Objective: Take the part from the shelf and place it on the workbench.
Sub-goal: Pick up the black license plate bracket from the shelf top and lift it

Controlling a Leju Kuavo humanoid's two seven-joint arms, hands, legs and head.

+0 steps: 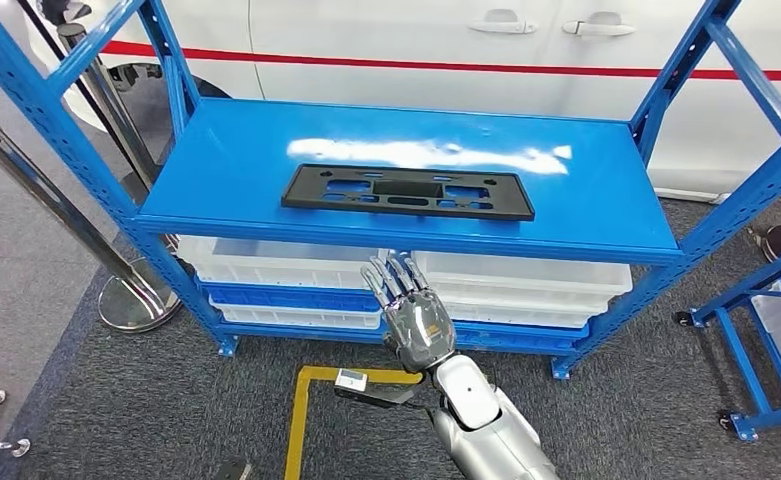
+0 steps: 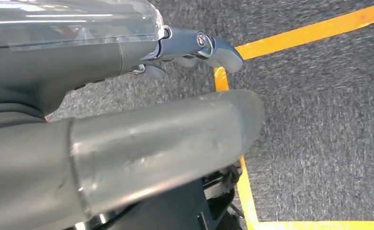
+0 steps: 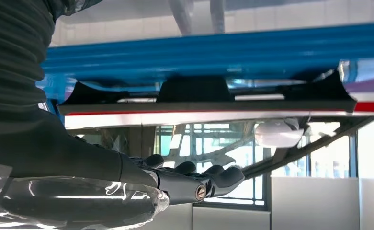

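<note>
Black plastic, flat and rectangular with cut-outs: that one long black plastic panel part (image 1: 407, 191) is what you want, and it lies alone on the top deck of the blue steel shelf (image 1: 606, 190), near the deck's front edge. Its long axis runs side to side across your view, parallel to that edge.

Your right hand (image 1: 412, 312) is raised in front of the shelf, above the deck's level and just short of it, fingers straight, close together and pointing forward and up; it holds nothing. The part sits below and beyond those fingers, roughly centred on them, so I judge the reach goes down and forward.

Your left hand (image 2: 194, 50) hangs low over grey carpet and yellow floor tape (image 2: 290, 38), holding nothing; the right is clearly nearer.

Under the deck you have two stacks of white plastic bins (image 1: 286, 262).
</note>
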